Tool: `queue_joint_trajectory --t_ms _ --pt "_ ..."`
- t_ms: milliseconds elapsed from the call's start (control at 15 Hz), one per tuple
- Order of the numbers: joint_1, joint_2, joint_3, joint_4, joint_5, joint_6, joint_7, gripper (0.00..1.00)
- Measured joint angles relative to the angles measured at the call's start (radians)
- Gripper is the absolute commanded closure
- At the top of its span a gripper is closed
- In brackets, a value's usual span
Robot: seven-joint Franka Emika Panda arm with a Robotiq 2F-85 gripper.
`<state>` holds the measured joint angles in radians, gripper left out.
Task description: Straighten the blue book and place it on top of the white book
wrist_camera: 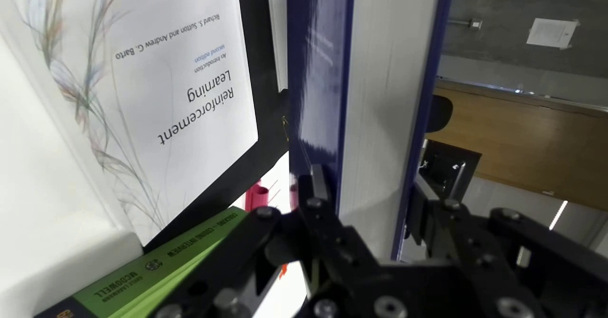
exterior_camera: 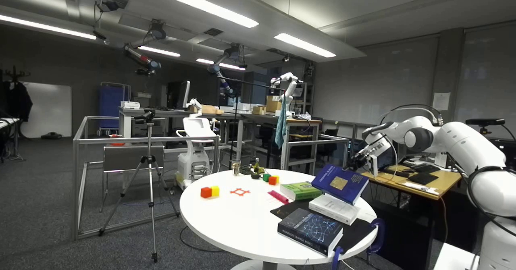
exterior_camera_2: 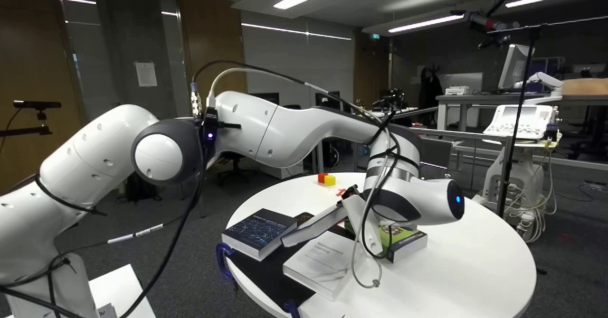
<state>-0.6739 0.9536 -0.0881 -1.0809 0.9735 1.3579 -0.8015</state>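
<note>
Gripper (wrist_camera: 373, 192) pinching blue book (exterior_camera: 340, 183) across its thickness near one edge; book tilted, at 12 o'clock from flat white book (exterior_camera: 332, 208) in an exterior view. Grasp looks done; straightening, setting on top, release to do. Can't tell if blue book's low end touches anything.

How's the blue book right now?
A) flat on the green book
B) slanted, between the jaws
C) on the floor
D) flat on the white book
B: in an exterior view the blue book slants, and the wrist view shows the jaws on either side of it.
</note>
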Motion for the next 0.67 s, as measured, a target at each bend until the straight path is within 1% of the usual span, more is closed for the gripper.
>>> queue_joint_trajectory --t_ms 667 --pt "-0.024 0.024 -0.006 0.0 0.0 0.0 0.001 0.82"
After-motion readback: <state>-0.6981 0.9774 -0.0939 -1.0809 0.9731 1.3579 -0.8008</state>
